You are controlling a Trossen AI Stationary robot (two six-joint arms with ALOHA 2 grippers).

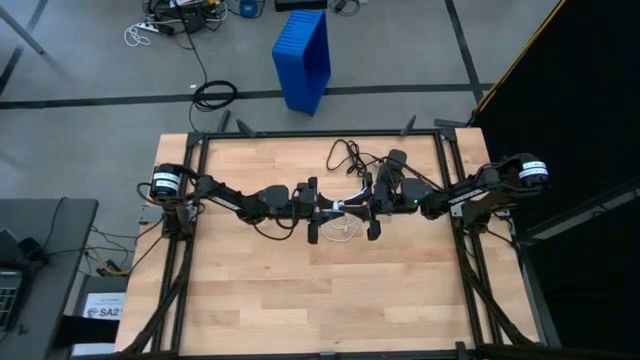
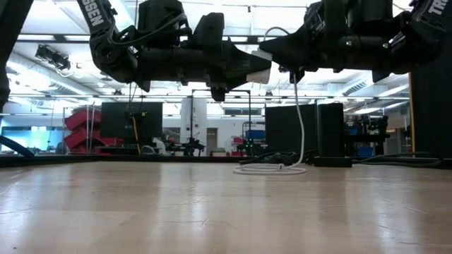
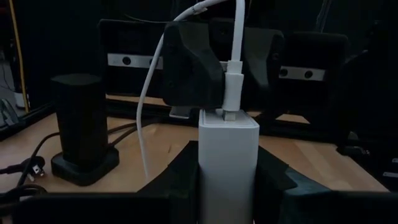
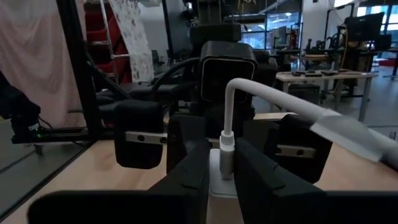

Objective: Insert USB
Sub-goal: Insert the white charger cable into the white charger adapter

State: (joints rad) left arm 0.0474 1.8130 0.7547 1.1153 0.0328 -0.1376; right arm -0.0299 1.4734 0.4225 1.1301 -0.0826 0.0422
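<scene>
Both grippers meet above the table's middle. My left gripper (image 1: 330, 209) is shut on a white charger block (image 3: 228, 162). My right gripper (image 1: 362, 206) faces it, shut on the USB's white plug (image 3: 231, 87), whose tip meets the block's end face. The thin white cable (image 2: 302, 120) arches out of the plug and hangs down. Its loop (image 2: 272, 168) lies on the table below the grippers, and also shows in the high view (image 1: 341, 229). My left gripper pinches the block's two long sides (image 3: 208, 171) between its two fingers, level, from the table's left. The block is lifted clear of the table, its port end toward the right gripper. My right gripper pinches the plug's white body (image 4: 226, 155) between its two fingers, level, from the table's right, along the plug. The plug is clear of the table and in line with the block (image 4: 216, 184), and the cable bends away behind it (image 4: 249, 87).
A black adapter box (image 1: 397, 160) with its thin black cord (image 1: 350, 155) stands on the table behind the grippers; it also shows in the left wrist view (image 3: 84, 127). A black frame (image 1: 320, 133) rims the table. A blue bin (image 1: 303, 55) stands on the floor beyond.
</scene>
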